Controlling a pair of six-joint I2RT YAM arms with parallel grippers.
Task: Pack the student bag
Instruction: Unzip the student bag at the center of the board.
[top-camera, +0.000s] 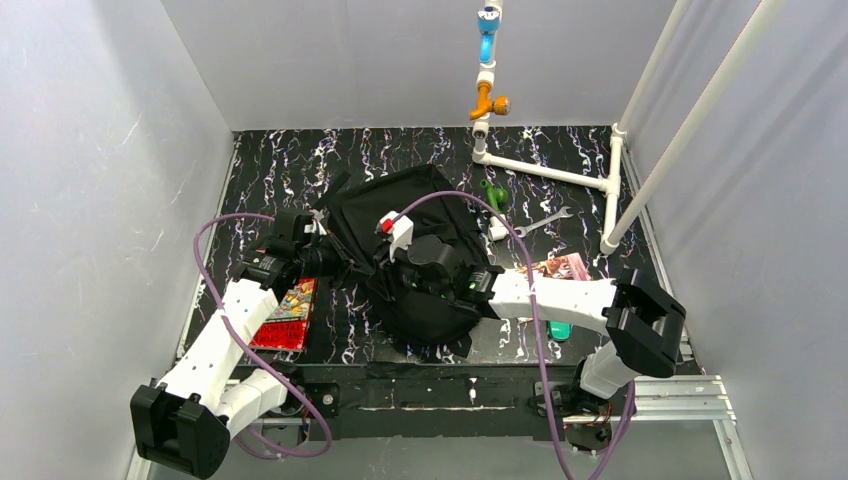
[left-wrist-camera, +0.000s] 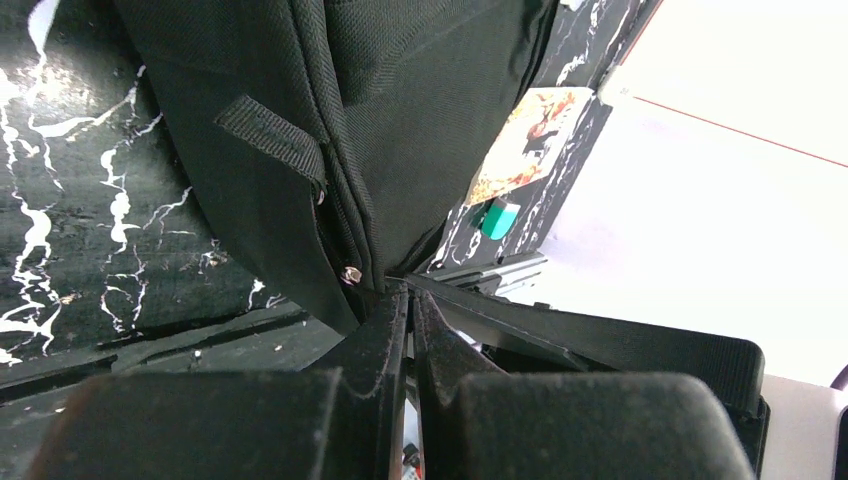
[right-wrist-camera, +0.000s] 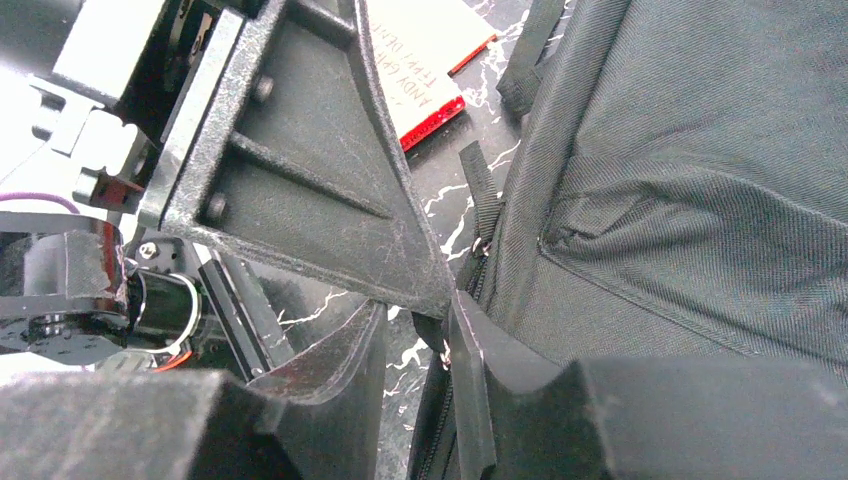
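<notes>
Left gripper (left-wrist-camera: 400, 300) is seen pressed together, pinching the bag (top-camera: 395, 195) at its zipper seam. Right gripper (right-wrist-camera: 415, 345) is held a bit spread, right against the zipper edge. Bag's slumped at frame centre on the table (top-camera: 300, 170), with a red book (top-camera: 288, 312) parked lower left.

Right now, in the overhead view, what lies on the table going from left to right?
Red book → black backpack → green object → colourful booklet.
</notes>
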